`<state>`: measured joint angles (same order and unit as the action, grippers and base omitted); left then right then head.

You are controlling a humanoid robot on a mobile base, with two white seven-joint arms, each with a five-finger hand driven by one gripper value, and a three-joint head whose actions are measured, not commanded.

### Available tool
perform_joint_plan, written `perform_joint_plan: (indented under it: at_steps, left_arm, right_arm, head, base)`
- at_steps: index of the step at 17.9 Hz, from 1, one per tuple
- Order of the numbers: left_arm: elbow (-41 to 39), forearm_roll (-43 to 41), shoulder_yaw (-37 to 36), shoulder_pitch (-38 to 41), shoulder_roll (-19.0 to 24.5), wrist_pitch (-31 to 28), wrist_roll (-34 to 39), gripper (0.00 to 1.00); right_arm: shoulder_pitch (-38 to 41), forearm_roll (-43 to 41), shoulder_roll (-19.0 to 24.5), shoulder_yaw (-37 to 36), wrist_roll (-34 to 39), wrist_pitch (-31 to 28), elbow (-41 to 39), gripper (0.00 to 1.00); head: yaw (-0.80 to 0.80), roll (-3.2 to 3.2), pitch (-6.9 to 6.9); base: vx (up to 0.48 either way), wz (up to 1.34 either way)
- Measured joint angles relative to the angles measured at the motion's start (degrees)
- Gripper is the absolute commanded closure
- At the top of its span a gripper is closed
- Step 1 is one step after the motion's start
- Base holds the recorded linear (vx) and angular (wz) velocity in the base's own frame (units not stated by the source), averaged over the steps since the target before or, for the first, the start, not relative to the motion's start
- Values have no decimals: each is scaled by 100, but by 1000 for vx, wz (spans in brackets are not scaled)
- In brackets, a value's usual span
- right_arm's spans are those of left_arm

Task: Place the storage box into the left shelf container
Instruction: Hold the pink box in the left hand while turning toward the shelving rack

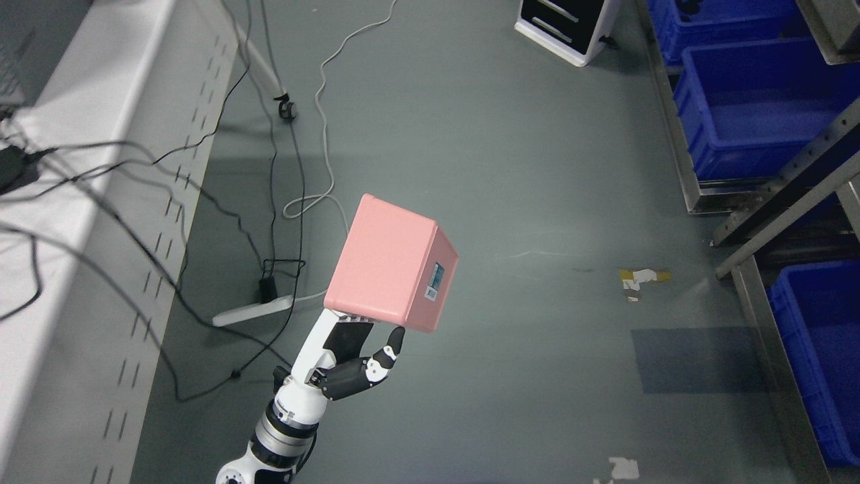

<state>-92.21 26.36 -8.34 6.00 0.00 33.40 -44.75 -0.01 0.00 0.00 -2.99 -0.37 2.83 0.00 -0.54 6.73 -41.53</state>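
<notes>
A pink storage box point(390, 262) with a small printed label on its right face hangs above the grey floor at the picture's middle. My left hand point(359, 346) comes up from the bottom edge left of the middle and grips the box's lower edge, thumb against the right corner, fingers underneath. The box is tilted, its top leaning right. The right arm does not show. Blue shelf containers point(759, 101) sit in the metal rack on the right.
A white table point(74, 202) with a perforated side panel runs along the left, with black cables hanging off it. A power strip point(252, 312) and cords lie on the floor beside it. A white cabinet point(564, 27) stands at the top. Another blue bin point(823, 356) sits lower right.
</notes>
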Motion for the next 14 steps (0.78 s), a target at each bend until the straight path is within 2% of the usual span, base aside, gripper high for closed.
perform_joint_plan:
  at_steps: [8, 14]
  left_arm:
    - [194, -33, -57, 63, 0, 3, -22, 97]
    - [494, -397, -292, 277, 0, 133, -40, 97]
  right_arm:
    - [1, 0, 0, 0, 12, -1, 0, 0]
    - [1, 0, 0, 0, 17, -3, 0, 0]
  head:
    - [0, 0, 0]
    - [0, 0, 0]
  base:
    - [505, -979]
    - [322, -1413]
